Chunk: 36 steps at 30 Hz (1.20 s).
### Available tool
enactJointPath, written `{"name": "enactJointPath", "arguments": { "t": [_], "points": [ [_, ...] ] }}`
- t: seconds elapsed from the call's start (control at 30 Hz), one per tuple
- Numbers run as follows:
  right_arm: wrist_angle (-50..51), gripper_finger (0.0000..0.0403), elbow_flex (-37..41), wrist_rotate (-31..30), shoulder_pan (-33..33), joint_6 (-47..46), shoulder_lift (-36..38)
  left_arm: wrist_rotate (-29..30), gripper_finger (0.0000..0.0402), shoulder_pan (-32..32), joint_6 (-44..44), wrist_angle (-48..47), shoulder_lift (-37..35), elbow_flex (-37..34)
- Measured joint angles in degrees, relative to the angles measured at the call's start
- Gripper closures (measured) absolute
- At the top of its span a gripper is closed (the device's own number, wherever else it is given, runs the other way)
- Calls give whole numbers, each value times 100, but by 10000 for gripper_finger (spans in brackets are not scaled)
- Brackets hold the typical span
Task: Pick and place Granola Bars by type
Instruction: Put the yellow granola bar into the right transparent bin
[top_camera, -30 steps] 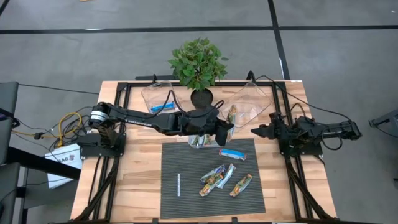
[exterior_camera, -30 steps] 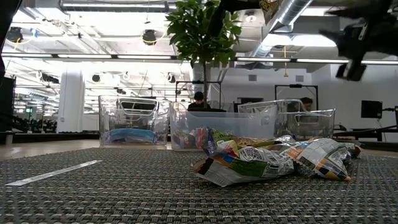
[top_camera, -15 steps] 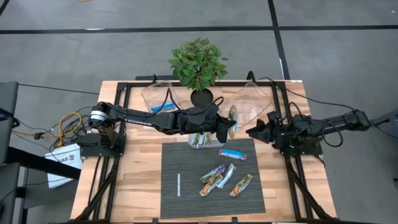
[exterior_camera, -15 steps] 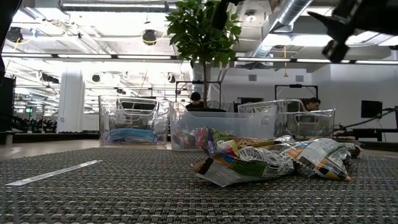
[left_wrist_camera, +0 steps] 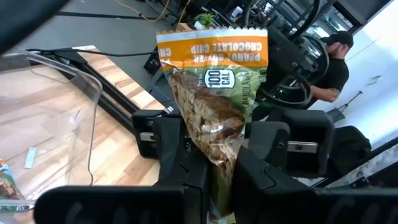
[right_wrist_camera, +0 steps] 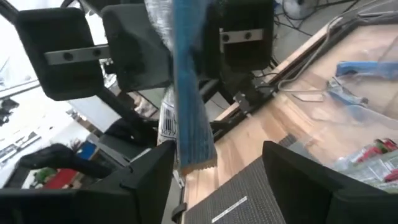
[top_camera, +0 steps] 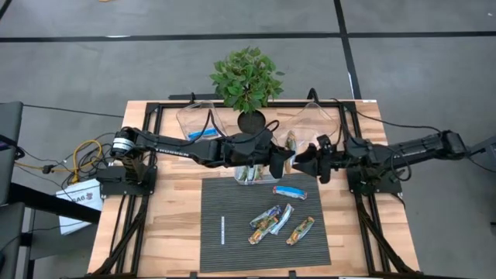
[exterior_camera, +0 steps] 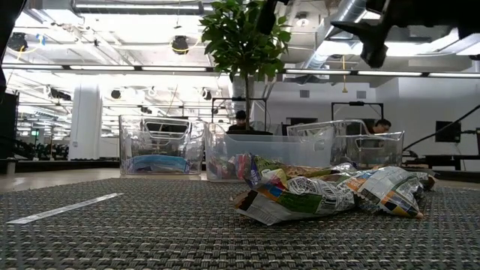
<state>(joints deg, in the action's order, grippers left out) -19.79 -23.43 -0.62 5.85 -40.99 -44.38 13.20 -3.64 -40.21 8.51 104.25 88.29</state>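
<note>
My left gripper (top_camera: pixel 280 160) reaches over the middle of the table and is shut on a green-gold granola bar (left_wrist_camera: pixel 211 93) with an orange end. My right gripper (top_camera: pixel 308 163) hangs open close in front of it, high up in the low view (exterior_camera: pixel 371 37). In the right wrist view the held bar (right_wrist_camera: pixel 186 87) points at my open right fingers (right_wrist_camera: pixel 146 183), and no touch shows. A blue bar (top_camera: pixel 289 191) and several mixed bars (top_camera: pixel 273 220) lie flat on the dark mat; the pile shows in the low view (exterior_camera: pixel 322 191). My left gripper pinches the green-gold bar between its two fingers (left_wrist_camera: pixel 180 155) at its lower part (left_wrist_camera: pixel 214 140). The fingers lie about level and point toward the table's right. The orange end (left_wrist_camera: pixel 211 46) sticks out free beyond the fingers, and the bar is lifted clear of the table.
Three clear tubs stand along the mat's far side: the left one (top_camera: pixel 200 128) holds blue bars, the middle one (top_camera: pixel 249 175) multicoloured bars, and the right one (top_camera: pixel 316 124). A potted plant (top_camera: pixel 246 81) stands behind them. A thin white stick (top_camera: pixel 222 229) lies on the mat's left part.
My right arm has stretched out toward the table's left, carrying its gripper from above the right frame rail to just in front of my left gripper. The left gripper has kept its place with the bar in its hold. The bars on the mat have stayed put.
</note>
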Motion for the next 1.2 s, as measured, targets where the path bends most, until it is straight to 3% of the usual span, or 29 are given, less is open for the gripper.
{"name": "enactJointPath", "arguments": {
  "t": [0.23, 0.67, 1.2],
  "points": [
    [-13, 164, -455, 376, 2, 397, -425, -8, 365, -4, 211, -4, 0, 2],
    [-173, 172, -624, 347, 0, 397, -559, 38, 365, 0, 305, -119, 0, 7],
    [-711, 307, -631, 382, -123, 208, -1125, -53, 365, 0, 302, 185, 0, 7]
  ]
}}
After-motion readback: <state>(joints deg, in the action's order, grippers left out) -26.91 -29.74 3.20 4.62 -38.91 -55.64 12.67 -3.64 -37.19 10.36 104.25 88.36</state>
